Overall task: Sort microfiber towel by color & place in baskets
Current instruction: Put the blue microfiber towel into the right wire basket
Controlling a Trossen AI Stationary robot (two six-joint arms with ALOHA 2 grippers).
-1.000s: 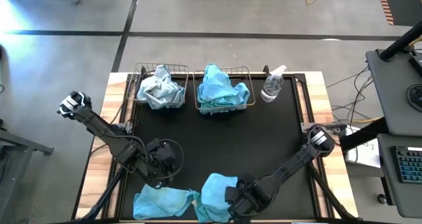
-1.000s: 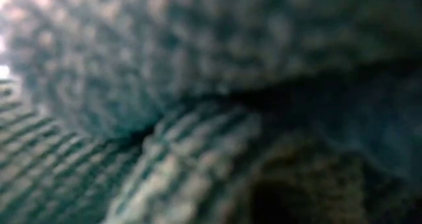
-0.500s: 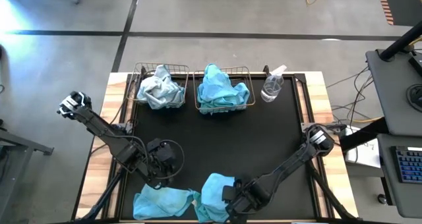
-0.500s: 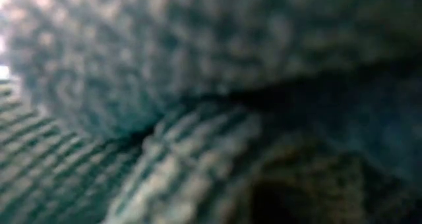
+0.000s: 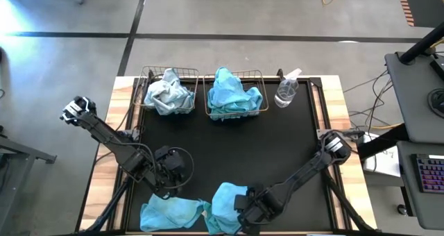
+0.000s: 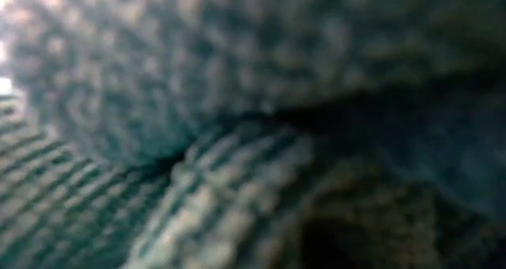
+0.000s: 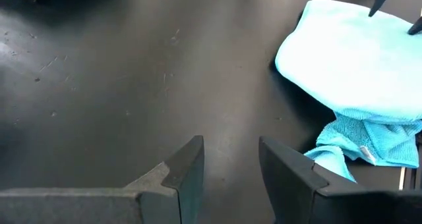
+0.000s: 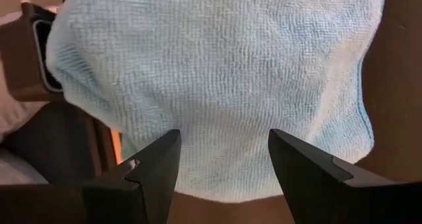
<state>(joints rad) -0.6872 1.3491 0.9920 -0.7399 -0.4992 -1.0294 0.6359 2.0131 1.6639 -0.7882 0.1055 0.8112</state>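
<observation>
Right end effector (image 5: 239, 209): low at the near edge of the surface, fingers (image 8: 153, 166) spread wide with nothing between them, hanging right over a turquoise towel (image 5: 225, 200); in the right wrist view that towel (image 8: 217, 79) fills the space beyond the fingertips, and whether the tips touch it I cannot tell.

Left end effector (image 5: 177, 168): over bare black mat (image 5: 236, 149) on the near-left part of the surface, fingers (image 7: 188, 168) parted and holding nothing, well apart from the baskets.

Second turquoise towel (image 5: 170, 212): crumpled flat on the mat at the near edge, just beside the first one and touching it; the left wrist view shows both, the smoother mound (image 7: 353, 56) lying over a rumpled fold (image 7: 369, 141).

Left basket (image 5: 146, 80): brass wire mesh, at the far edge of the surface, holding a bunched pale grey-blue towel (image 5: 168, 94) that rises above the rim.

Right basket (image 5: 258, 76): just beside the first, holding a heap of turquoise towel (image 5: 232, 94) piled above the wire.

Spray bottle (image 5: 286, 90): clear plastic, standing upright just to the right of the right basket.

Low view: filled by blurred towel weave (image 6: 198, 103) pressed close to the lens; nothing else can be made out there.
</observation>
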